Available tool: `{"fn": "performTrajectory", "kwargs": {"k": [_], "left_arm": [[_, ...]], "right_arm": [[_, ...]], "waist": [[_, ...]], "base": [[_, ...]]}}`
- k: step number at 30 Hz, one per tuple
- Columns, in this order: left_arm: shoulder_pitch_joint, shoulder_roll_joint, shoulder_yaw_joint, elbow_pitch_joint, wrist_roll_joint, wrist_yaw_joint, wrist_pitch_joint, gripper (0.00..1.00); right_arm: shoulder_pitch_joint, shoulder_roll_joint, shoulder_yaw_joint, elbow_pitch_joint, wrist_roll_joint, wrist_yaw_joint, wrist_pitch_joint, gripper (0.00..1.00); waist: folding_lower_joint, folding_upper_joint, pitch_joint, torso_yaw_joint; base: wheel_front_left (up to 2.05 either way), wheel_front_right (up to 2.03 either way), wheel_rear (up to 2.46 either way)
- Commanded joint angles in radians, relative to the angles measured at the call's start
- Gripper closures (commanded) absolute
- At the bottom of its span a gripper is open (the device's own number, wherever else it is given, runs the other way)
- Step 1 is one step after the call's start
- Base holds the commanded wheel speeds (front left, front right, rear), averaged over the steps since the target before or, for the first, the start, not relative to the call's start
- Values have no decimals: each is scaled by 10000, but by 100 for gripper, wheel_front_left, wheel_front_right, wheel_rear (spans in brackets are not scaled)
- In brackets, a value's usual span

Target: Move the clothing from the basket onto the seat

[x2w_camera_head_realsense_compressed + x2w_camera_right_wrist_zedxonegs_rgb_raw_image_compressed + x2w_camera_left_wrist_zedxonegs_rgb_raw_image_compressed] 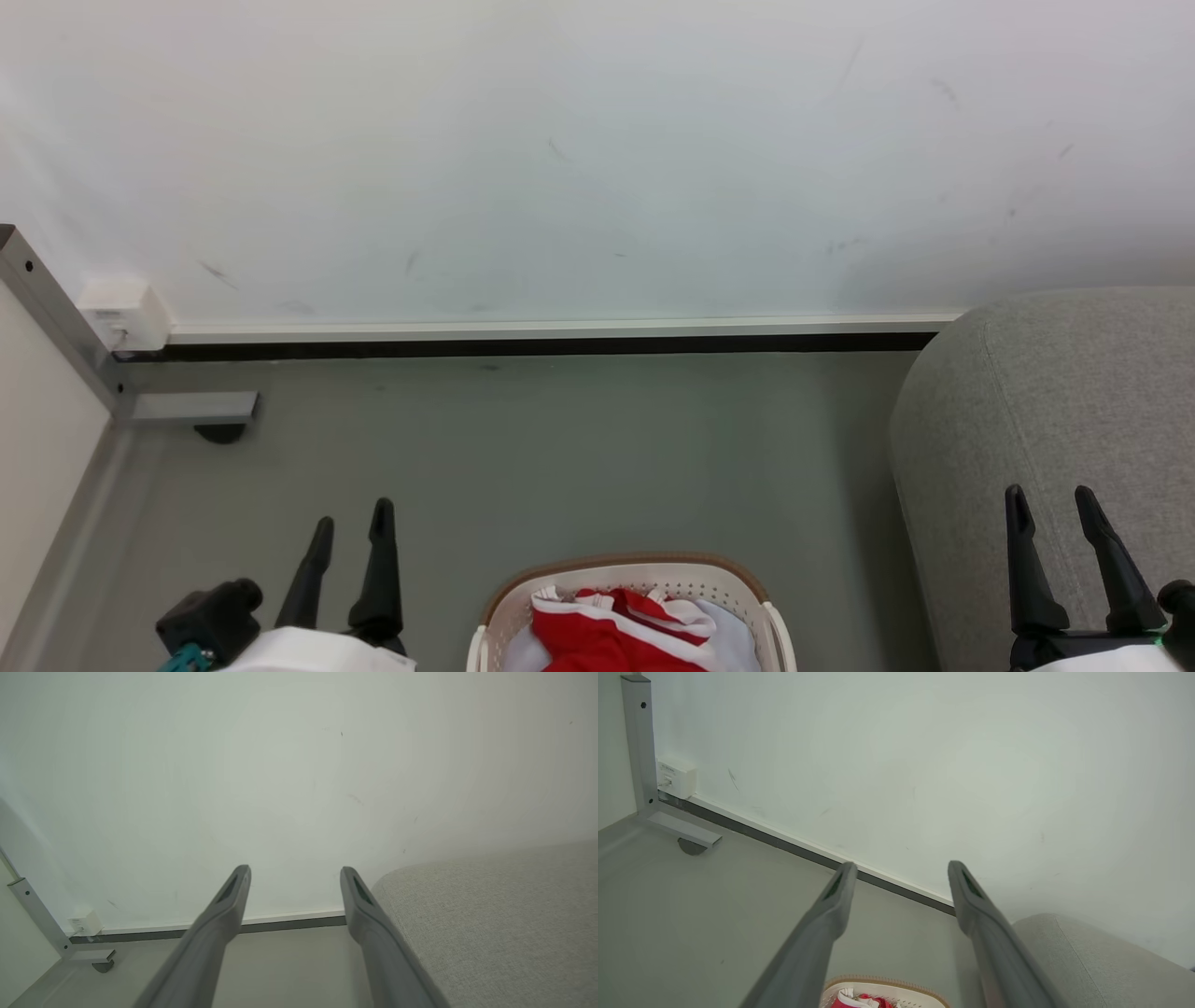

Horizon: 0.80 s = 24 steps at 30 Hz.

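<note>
Left hand [353, 513] hangs open over floor [560, 448], beside basket [625, 560].

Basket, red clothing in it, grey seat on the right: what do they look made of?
The basket looks like moulded plastic: cream, smooth, rows of small holes, brown rim. The clothing is soft fabric, red with white bands, crumpled in folds; fibre unclear. The seat looks upholstered in grey woven cloth, matte, fine weave visible.

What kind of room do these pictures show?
Probably a room set up like a living area: a grey sofa stands by a plain white wall, and a laundry basket of red clothing sits on the grey floor.
</note>
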Motion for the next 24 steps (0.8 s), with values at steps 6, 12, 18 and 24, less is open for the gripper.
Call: {"fn": "performTrajectory", "kwargs": {"k": [6,12,18,24], "left_arm": [[66,85,-63,-29,735,0,-253,0],[103,88,-107,16,1282,7,-371,0],[144,91,-136,49,1760,17,-515,0],[168,93,-197,104,2169,30,-642,0]], "right_arm": [[84,102,-252,5,-952,-14,-44,0],[116,202,-438,45,-1571,-15,-47,0],[158,323,-598,140,-1958,-16,-60,0],[191,440,-720,186,-2481,-17,-72,0]], "waist": [[0,0,-3,12],[0,0,-10,12],[0,0,-9,6],[0,0,6,-10]], "base": [[0,0,0],[0,0,0],[0,0,0],[0,0,0]]}}
